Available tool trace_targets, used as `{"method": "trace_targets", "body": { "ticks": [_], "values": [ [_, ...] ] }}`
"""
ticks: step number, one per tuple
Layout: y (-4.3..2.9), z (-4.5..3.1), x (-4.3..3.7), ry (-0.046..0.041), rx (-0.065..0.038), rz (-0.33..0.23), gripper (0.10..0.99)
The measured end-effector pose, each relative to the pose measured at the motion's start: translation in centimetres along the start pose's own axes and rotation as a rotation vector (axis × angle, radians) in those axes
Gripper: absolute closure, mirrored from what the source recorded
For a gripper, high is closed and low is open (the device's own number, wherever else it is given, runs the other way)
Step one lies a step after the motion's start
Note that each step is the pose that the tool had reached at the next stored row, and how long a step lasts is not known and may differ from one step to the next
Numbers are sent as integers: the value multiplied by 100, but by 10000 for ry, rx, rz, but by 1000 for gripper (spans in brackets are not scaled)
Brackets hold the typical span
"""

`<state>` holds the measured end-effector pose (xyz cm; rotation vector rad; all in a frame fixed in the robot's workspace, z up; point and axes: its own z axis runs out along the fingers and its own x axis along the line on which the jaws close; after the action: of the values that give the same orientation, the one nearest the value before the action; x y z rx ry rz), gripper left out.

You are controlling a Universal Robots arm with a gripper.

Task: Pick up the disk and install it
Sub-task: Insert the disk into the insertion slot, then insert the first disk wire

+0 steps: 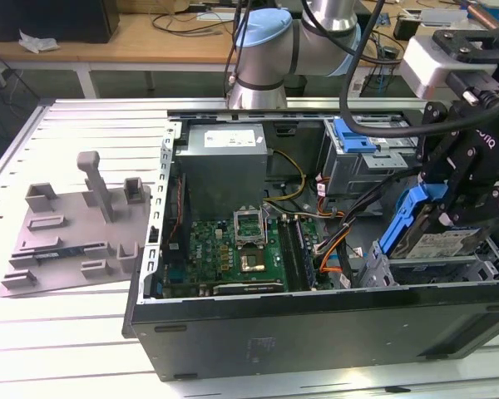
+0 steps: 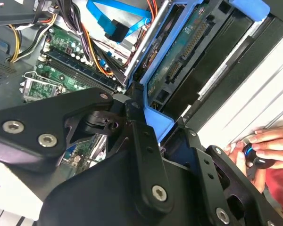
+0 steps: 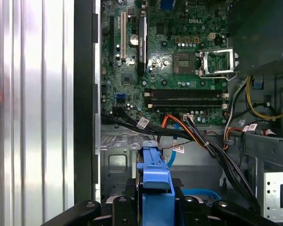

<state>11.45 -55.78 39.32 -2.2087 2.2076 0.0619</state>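
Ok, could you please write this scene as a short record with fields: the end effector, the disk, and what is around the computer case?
end effector: shut on the blue carrier of the disk
disk: tilted, over the drive cage at the exterior view's right; not yet seated
contact with the cage: cannot tell
computer case: open, lying on the slatted metal table
motherboard: exposed inside the case
grey fixture: on the table, at the exterior view's left of the case
hand: a person's, beside the case

I log my arm [image 1: 266,66]: silver-grey shells, pale-blue joint caps; gripper [image 1: 459,204] black, bright screws; black cable [image 1: 343,91].
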Motion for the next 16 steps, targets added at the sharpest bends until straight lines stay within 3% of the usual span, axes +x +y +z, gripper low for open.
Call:
{"method": "trace_targets", "body": {
  "ticks": [3, 5, 16],
  "values": [
    [0, 2, 0, -1, 0, 0, 706],
    [0, 3, 0, -1, 0, 0, 580],
    [0, 7, 0, -2, 0, 0, 580]
  ]
}}
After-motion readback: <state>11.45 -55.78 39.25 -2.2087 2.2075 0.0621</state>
